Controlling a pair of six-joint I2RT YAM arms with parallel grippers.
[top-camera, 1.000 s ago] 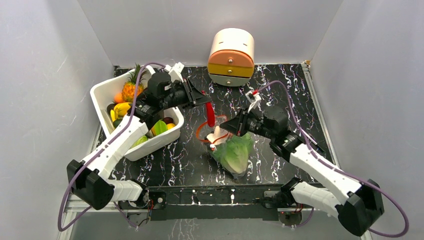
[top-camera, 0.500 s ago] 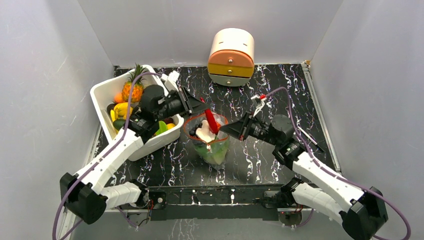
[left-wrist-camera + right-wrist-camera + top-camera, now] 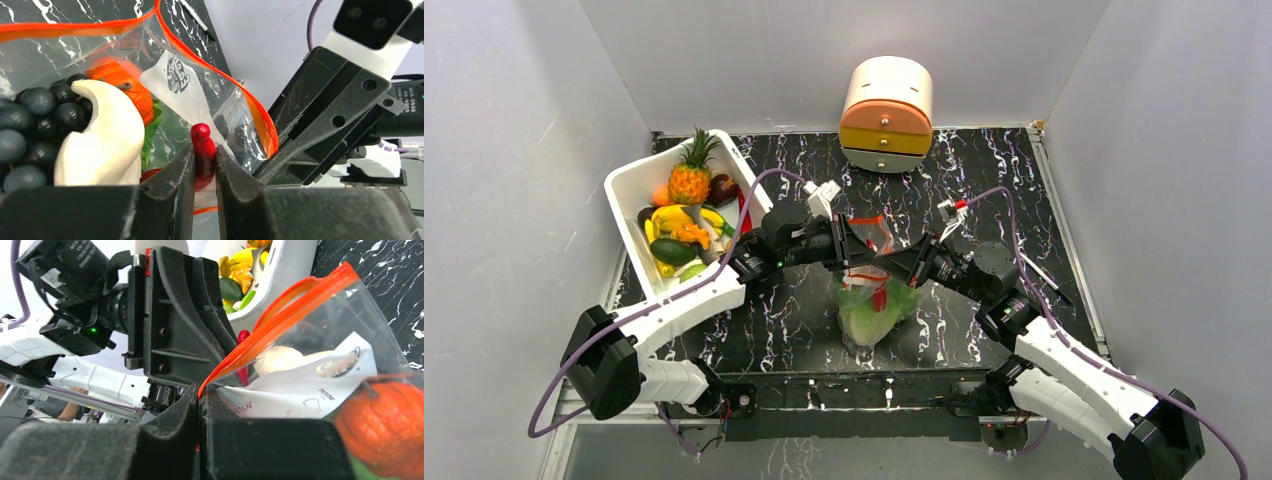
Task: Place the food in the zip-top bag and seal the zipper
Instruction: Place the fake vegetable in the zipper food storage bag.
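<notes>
- Chilli [image 3: 201, 136] sits clamped in left gripper [image 3: 204, 154], inside the zip-top bag [image 3: 234, 114] mouth.
- Right gripper [image 3: 200, 397] pinches the orange zipper [image 3: 280, 305] strip.
- Cabbage [image 3: 869, 320] fills the bag's bottom.

The dark fingers [image 3: 170, 185] of the left gripper [image 3: 204, 155] hid from you the lower end of the slim red chilli [image 3: 201, 142].

Tub [image 3: 624, 183] left of bag [image 3: 871, 310], drawers [image 3: 886, 115] behind.

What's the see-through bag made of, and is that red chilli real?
The bag looks like thin clear plastic: it is shiny, crinkly and see-through. The chilli looks like moulded plastic or rubber, smooth with an even shine, so it is probably a toy.
</notes>
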